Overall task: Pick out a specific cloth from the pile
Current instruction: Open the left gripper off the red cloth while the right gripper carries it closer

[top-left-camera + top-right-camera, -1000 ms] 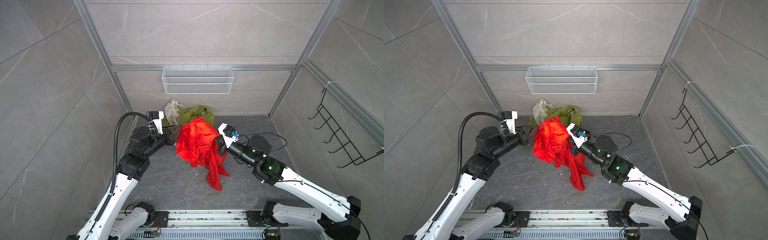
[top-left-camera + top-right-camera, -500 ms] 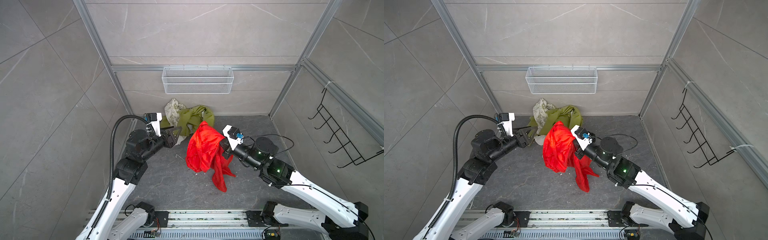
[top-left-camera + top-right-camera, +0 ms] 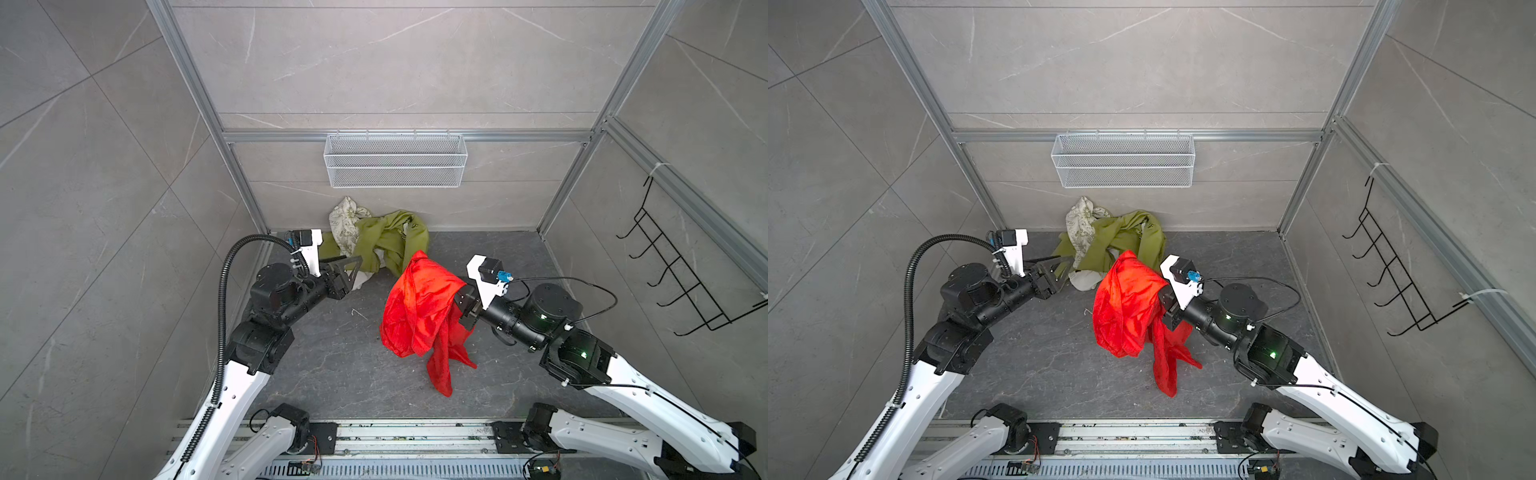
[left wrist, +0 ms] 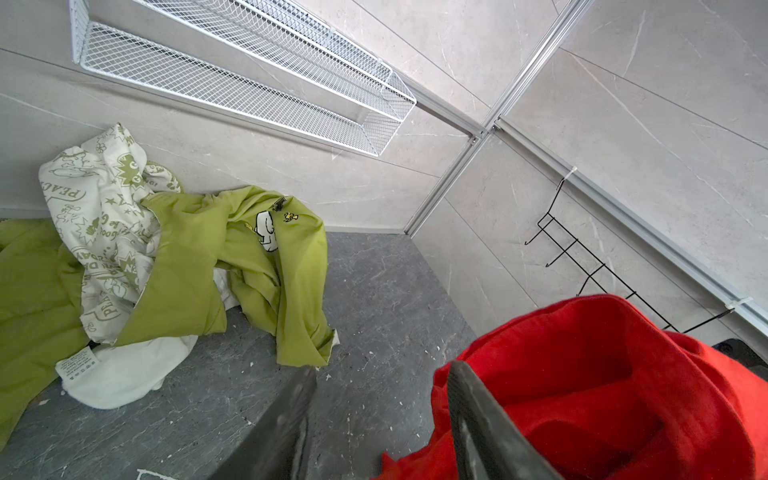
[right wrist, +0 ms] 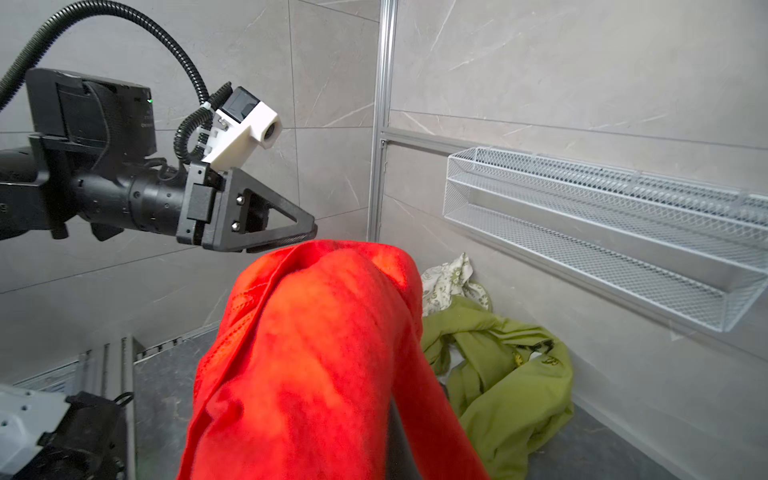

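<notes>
**A:** Red cloth point(image 3: 419, 311), that thick, matte, stitched fabric, is clear of the heap of olive-green and white printed fabrics point(image 3: 386, 245). A second ago we had it right against them!

**B:** And our left gripper point(image 3: 355, 268) is clear of it, jaws apart and empty. The right gripper point(image 3: 459, 305) alone is clenched on it, fingers buried in the folds.

**A:** So the pick looks nearly done. It hangs over the dark grey table point(image 3: 332, 365), long axis near vertical, peak up, tail pointing down toward the metal front rail point(image 3: 395, 432).
</notes>
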Action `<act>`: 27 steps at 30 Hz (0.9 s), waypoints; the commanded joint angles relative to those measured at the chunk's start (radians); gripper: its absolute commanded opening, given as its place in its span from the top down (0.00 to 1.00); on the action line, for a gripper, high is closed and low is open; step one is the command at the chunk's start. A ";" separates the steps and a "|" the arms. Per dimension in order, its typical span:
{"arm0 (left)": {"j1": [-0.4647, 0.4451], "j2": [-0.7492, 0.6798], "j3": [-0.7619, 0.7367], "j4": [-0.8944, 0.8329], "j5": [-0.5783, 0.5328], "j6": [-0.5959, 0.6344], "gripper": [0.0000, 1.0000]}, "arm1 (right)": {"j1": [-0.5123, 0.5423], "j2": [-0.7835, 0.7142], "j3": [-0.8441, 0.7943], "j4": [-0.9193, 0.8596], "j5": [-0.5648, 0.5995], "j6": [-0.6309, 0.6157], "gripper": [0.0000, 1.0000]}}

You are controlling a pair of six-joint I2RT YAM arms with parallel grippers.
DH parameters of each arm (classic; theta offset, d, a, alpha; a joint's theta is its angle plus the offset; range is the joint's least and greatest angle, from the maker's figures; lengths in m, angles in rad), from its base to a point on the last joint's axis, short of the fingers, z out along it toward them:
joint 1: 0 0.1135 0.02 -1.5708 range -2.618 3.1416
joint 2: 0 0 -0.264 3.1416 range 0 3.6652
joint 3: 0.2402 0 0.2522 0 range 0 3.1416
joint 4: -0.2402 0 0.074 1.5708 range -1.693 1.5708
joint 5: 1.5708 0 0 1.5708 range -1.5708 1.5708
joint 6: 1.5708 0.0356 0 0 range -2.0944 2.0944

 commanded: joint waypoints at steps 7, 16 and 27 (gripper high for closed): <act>-0.003 0.007 0.024 0.028 -0.012 0.012 0.46 | 0.044 -0.049 0.096 -0.073 -0.042 0.117 1.00; -0.004 0.028 0.032 0.042 -0.003 0.000 0.46 | 0.062 -0.042 0.105 -0.081 0.022 0.137 1.00; -0.004 0.051 0.037 0.057 0.001 -0.004 0.46 | 0.061 -0.114 -0.109 -0.041 0.283 0.061 1.00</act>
